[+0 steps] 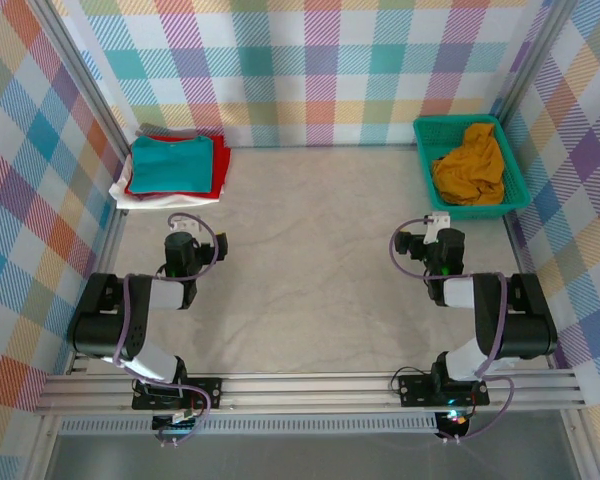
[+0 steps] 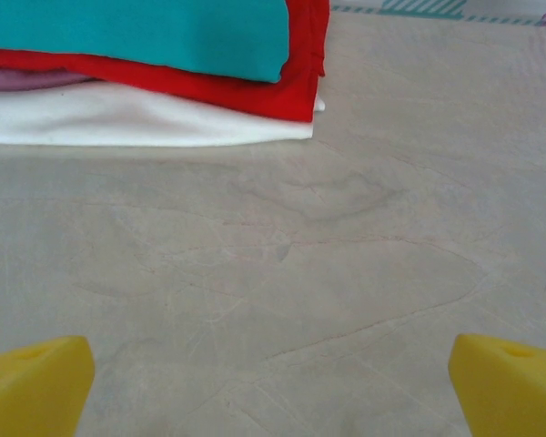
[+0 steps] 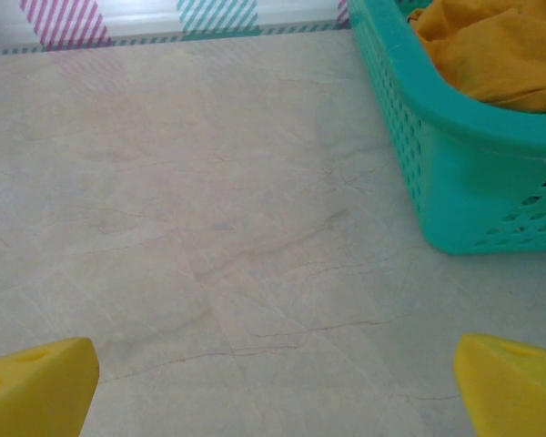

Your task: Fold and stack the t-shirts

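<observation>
A crumpled mustard-yellow t-shirt [image 1: 470, 165] lies in the green mesh basket [image 1: 421, 150] at the back right; its folds [image 3: 500, 55] rise over the basket wall [image 3: 464, 182] in the right wrist view. At the back left is a stack of folded t-shirts: teal [image 1: 172, 163] on top, then red [image 2: 255, 91], with white [image 2: 146, 123] at the bottom. My left gripper [image 1: 184, 225] [image 2: 273, 382] is open over bare table, short of the stack. My right gripper [image 1: 435, 222] [image 3: 273, 387] is open and empty, left of the basket.
The table has a pale marble-patterned top [image 1: 310, 270]. Checked walls [image 1: 320, 70] close in the back and both sides. A metal rail [image 1: 310, 390] carries both arm bases along the near edge.
</observation>
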### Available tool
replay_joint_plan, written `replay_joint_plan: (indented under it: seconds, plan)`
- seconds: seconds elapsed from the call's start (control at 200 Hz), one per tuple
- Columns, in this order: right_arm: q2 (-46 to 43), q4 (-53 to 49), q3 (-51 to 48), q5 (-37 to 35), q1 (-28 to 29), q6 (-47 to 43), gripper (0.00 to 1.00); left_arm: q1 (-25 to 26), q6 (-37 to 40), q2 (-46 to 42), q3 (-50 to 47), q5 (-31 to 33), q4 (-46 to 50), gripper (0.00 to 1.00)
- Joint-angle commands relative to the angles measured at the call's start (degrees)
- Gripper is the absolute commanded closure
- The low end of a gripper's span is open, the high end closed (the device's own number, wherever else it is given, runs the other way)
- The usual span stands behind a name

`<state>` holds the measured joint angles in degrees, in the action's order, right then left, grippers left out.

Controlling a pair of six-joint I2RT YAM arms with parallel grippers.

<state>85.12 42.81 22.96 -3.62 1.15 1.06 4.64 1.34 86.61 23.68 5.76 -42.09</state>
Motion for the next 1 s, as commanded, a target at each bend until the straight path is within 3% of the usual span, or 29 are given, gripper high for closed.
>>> replay_joint_plan:
  seconds: [0.0,0.065,0.115,0.24,0.405,0.5,0.66,0.905,1.0]
  plan:
    - [-14.3,-19.8,8.3,-3.8,0.9,3.3,0.0,1.8,0.3,-15.5,4.2,2.1,14.5,0.0]
    - [-19.6,-28.6,13.3,-1.7,1.0,4.8,0.01,2.3,-2.6,-24.6,7.3,-1.5,21.4,0.0]
    - [-21.5,-32.4,17.0,-0.2,1.3,5.6,0.02,3.9,-3.8,-28.9,10.4,-0.8,25.7,0.0]
    - [-18.8,-43.4,29.4,-4.4,1.4,9.0,0.0,8.8,-5.2,-30.9,19.3,2.9,31.5,0.0]
    - [-2.0,-60.3,52.8,-4.4,-3.0,13.1,0.0,14.9,-4.8,-14.7,37.1,-0.2,39.3,0.0]
    - [9.2,-69.8,66.2,0.9,-8.0,18.5,0.0,20.3,-2.1,-2.4,50.4,-1.3,46.5,0.0]
    - [23.3,-77.2,82.1,0.9,-11.4,19.5,0.0,28.2,-0.5,14.9,67.6,-4.2,53.2,0.0]
    - [43.1,-90.2,103.8,3.5,-15.2,19.2,0.03,33.1,-5.0,25.1,74.7,-9.9,51.9,0.01]
    - [47.4,-89.9,106.4,4.5,-15.2,18.9,0.03,33.7,-5.6,26.0,73.3,-10.2,50.9,0.01]
